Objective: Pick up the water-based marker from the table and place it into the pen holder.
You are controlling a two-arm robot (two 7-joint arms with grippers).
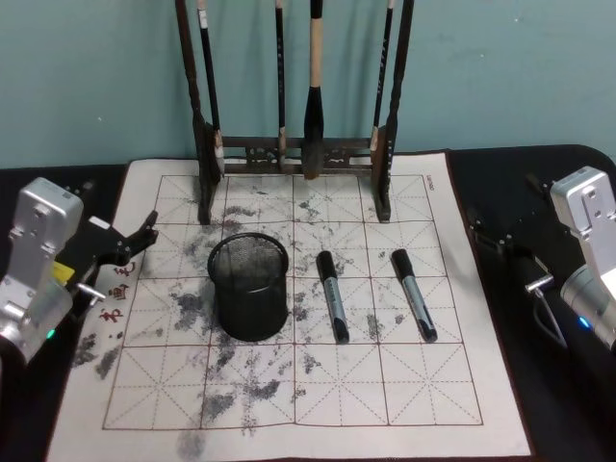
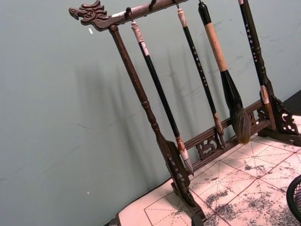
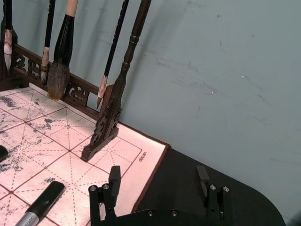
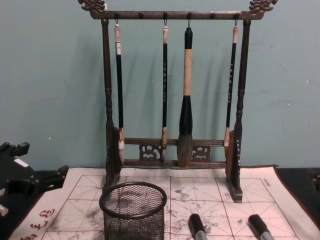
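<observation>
Right gripper (image 3: 158,172) spread wide, left gripper (image 1: 125,231) seemingly likewise, both far from pen holder (image 1: 249,289)

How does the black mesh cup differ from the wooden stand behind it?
The pen holder is a short mesh cup and looks empty; the brush rack is a tall wooden frame with four brushes hanging. The pen holder stands in the middle of the mat, the brush rack at its back edge. Both are dark and upright.
</observation>
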